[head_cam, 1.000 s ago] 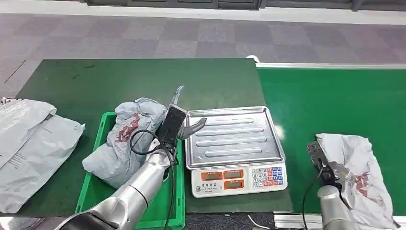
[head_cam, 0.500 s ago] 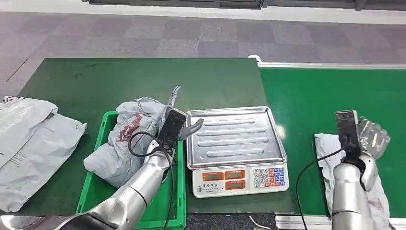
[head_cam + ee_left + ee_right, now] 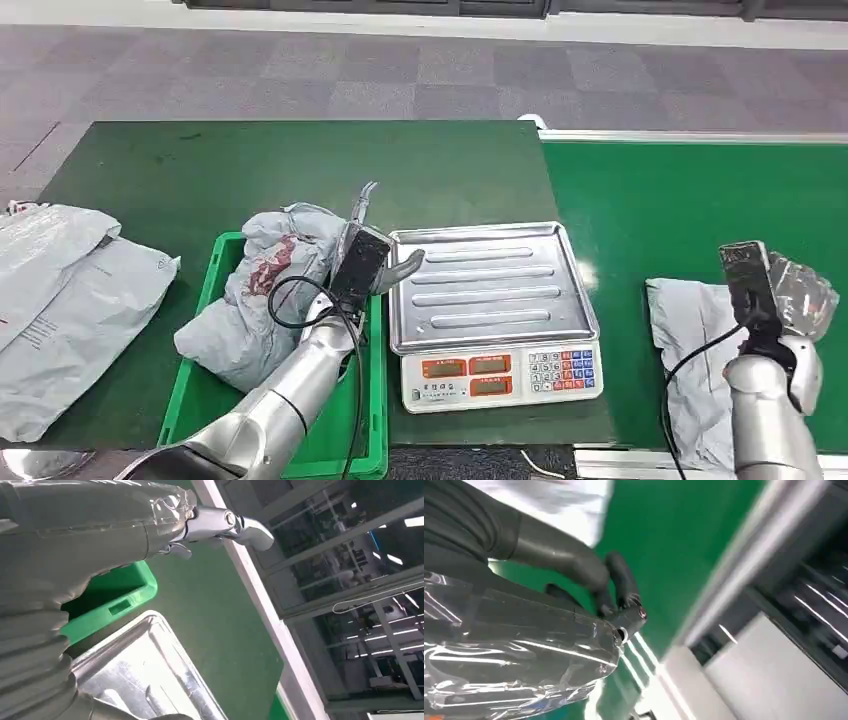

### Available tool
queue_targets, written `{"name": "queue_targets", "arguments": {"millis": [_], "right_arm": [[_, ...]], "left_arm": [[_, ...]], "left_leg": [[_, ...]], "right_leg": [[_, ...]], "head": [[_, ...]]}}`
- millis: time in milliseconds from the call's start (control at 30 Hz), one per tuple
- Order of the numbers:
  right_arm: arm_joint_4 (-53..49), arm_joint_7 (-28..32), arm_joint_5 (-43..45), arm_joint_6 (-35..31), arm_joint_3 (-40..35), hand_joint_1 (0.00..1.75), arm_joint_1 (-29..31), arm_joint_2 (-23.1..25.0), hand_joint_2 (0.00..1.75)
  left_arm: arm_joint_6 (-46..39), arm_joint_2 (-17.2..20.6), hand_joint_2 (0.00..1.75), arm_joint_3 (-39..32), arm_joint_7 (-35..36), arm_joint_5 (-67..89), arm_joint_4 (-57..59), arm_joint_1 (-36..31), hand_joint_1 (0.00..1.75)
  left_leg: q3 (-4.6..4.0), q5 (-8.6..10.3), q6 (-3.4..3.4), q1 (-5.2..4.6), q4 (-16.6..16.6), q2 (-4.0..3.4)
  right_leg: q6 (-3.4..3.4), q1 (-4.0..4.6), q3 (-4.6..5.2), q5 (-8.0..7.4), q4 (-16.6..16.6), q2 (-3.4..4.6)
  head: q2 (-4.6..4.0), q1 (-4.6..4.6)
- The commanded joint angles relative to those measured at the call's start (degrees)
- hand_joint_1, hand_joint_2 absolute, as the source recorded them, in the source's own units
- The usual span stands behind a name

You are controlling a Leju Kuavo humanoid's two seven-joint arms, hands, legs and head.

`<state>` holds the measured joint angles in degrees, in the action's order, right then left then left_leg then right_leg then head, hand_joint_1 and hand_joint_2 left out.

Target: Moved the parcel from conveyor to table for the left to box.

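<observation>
A grey parcel (image 3: 690,340) lies on the green conveyor (image 3: 680,200) at the right, partly hidden by my right arm. My right hand (image 3: 805,293) hangs above the parcel's right side, clear of it. In the right wrist view that hand (image 3: 589,580) has bent fingers and nothing in them. My left hand (image 3: 372,255) hovers open between the green bin (image 3: 200,400) and the scale (image 3: 490,285), one finger pointing away from me. Another grey parcel (image 3: 260,300) with red marks lies in the bin. The left wrist view shows the left hand (image 3: 75,545) holding nothing.
The scale's steel tray is bare, with its keypad (image 3: 565,367) facing me. Flat grey bags (image 3: 70,300) lie at the left end of the dark green table (image 3: 300,170). A white rail (image 3: 700,137) borders the conveyor's far side.
My right hand has risen from low beside the parcel to above its right side. The parcel now shows a little further left. My left hand has barely moved.
</observation>
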<state>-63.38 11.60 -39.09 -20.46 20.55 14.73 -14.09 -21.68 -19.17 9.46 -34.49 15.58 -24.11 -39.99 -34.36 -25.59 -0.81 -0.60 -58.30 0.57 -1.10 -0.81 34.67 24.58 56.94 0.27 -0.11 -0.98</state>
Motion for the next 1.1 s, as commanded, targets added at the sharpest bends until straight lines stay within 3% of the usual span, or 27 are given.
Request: {"name": "queue_targets", "arguments": {"millis": [33, 100, 300, 433, 733, 933, 1100], "right_arm": [[-12.91, -16.04, -12.82, 5.94, 2.84, 0.0, -20.31, 0.56, 1.75], [-16.19, -16.95, -17.29, 9.29, 7.2, 0.0, -23.27, 4.87, 1.75], [-13.53, -20.55, -33.09, 14.19, 11.03, 0.0, -19.5, 13.32, 1.75], [-8.42, -21.64, -38.21, 16.03, 11.31, 0.0, -15.08, 16.39, 1.75], [7.49, -21.0, -39.46, 19.04, 11.12, 0.0, -7.46, 13.88, 1.75], [15.62, -19.47, -40.38, 20.29, 11.78, 0.0, -6.73, 12.83, 1.75], [22.58, -12.33, -37.22, 24.36, 13.44, 0.0, -3.24, 12.09, 1.75]], "left_arm": [[0.91, -0.63, 1.75, -3.04, 1.44, -0.02, 2.8, -1.95, 0.0], [0.92, -0.59, 1.75, -3.05, 1.71, -0.09, 2.85, -1.91, 0.0], [1.47, -0.83, 1.75, -2.44, 3.2, -0.3, 2.37, -2.88, 0.0], [1.34, -0.83, 1.75, -2.43, 3.01, -0.52, 2.05, -2.65, 0.0], [1.62, -0.83, 1.75, -1.6, 3.34, -1.4, 2.02, -2.99, 0.0], [0.57, -0.83, 1.75, 2.29, 3.96, -4.83, 2.65, -3.32, 0.0], [-0.77, -0.83, 1.75, 7.45, 3.95, -9.66, 3.67, -3.92, 0.0]], "left_leg": [[0.14, -0.06, 0.1, 0.09, 0.09, 0.33], [0.13, -0.08, 0.1, 0.09, 0.1, 0.53], [0.04, -0.26, 0.22, 0.1, 0.05, 0.23], [0.22, -0.26, 0.32, 0.14, 0.13, 0.0], [0.17, -0.19, 0.25, 0.12, 0.06, -0.18], [0.25, -0.19, 0.25, 0.14, 0.07, -0.08], [0.45, -0.16, 0.21, 0.35, 0.09, -0.17]], "right_leg": [[0.07, 0.1, -0.3, 0.15, -0.14, -0.39], [0.05, 0.09, -0.32, 0.27, -0.12, -0.54], [0.06, 0.1, -0.14, 0.28, -0.05, -0.17], [0.14, 0.13, -0.2, 0.28, -0.11, -0.02], [0.11, 0.1, -0.1, 0.2, -0.02, 0.16], [0.1, 0.14, -0.22, 0.24, -0.06, 0.05], [0.05, 0.34, -0.54, 0.13, -0.34, 0.15]], "head": [[0.0, 0.0], [0.0, 0.0], [0.0, 0.02], [0.0, 0.02], [0.0, 0.0], [0.0, 0.0], [0.0, 0.0]]}}
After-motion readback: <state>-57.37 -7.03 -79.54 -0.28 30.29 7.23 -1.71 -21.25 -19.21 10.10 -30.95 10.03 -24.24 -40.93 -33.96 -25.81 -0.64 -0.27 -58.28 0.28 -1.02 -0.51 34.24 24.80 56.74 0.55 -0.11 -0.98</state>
